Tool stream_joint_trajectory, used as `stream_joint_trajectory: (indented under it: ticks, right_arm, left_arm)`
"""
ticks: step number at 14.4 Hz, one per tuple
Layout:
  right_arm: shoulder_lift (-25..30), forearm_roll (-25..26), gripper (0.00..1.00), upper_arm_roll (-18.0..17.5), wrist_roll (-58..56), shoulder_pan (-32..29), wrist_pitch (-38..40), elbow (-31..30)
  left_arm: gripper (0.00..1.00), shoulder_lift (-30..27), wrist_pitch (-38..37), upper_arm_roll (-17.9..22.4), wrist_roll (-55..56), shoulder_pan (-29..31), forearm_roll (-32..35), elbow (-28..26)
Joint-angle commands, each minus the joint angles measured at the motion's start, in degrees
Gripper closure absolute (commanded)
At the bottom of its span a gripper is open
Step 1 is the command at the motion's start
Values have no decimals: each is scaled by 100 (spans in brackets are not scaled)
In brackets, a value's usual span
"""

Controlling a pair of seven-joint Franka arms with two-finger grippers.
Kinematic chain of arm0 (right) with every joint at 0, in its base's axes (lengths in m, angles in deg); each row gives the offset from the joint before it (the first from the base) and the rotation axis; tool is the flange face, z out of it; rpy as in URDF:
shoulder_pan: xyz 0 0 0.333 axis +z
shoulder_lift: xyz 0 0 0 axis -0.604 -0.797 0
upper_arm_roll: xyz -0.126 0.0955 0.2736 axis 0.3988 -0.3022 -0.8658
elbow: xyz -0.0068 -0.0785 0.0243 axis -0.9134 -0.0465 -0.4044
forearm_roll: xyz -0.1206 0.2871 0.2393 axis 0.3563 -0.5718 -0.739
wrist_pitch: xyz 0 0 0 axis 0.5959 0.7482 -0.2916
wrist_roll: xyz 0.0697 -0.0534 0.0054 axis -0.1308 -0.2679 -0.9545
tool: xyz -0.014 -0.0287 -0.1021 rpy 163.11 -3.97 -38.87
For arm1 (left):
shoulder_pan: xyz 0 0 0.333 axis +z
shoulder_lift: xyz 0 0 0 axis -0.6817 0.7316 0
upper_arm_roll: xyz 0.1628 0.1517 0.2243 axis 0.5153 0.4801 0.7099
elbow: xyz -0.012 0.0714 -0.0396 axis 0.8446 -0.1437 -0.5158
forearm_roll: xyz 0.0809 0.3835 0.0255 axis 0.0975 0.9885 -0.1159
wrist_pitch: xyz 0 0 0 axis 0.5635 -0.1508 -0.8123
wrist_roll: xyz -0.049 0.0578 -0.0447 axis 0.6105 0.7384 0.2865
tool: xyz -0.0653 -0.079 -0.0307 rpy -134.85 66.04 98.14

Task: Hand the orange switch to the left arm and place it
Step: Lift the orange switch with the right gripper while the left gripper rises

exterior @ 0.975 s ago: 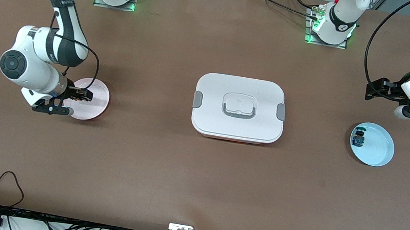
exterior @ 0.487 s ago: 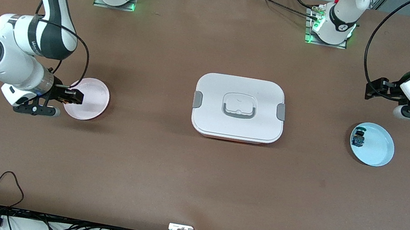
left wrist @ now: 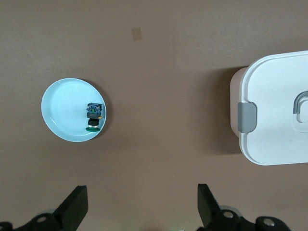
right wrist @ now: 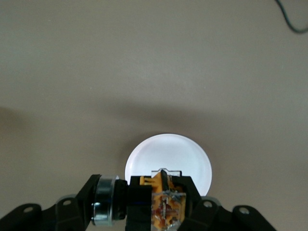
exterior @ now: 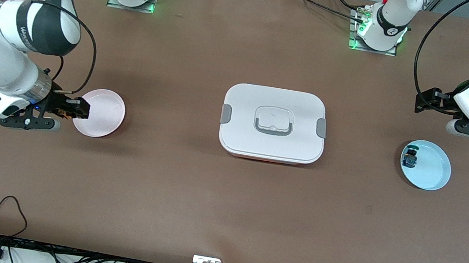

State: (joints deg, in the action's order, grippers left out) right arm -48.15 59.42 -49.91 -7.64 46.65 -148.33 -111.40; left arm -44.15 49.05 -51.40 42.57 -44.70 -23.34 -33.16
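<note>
The right pincer, at mid-left of the front view, grips the orange switch and has drawn back and up from over the middle of the pink plate to over that plate's edge, so the switch looks lifted and ready to carry. The white box sits mid-frame between the two arms; the handover route must skirt it. The left pincer, upper right, waits wide open and empty above the worktop near the blue plate holding the blue switch.
</note>
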Motion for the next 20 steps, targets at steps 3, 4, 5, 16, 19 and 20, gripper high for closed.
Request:
stream_joint_trajectory:
  ticks: [3,4,5,16,19,20]
  right_arm:
    - [178,-101,96,-16,-676,-9,232,329]
    - [213,-153,96,-85,-684,9,258,400]
    - [257,-345,96,-121,-719,0,258,418]
    - [529,-3866,99,-366,-3273,211,-348,418]
    - [521,-4398,99,-429,-3917,325,-348,383]
    - [521,-4425,100,-446,-4163,369,-357,383]
  left_arm:
    - [0,-63,-71,-52,28,-4,91,-49]
    - [0,-63,-123,-52,19,40,82,-57]
    - [0,-71,-193,-52,19,58,82,-49]
    - [0,-72,-1168,-52,46,6,-740,48]
    - [0,-45,-1363,-44,28,58,-2163,92]
    - [0,-45,-1363,-35,28,67,-2725,83]
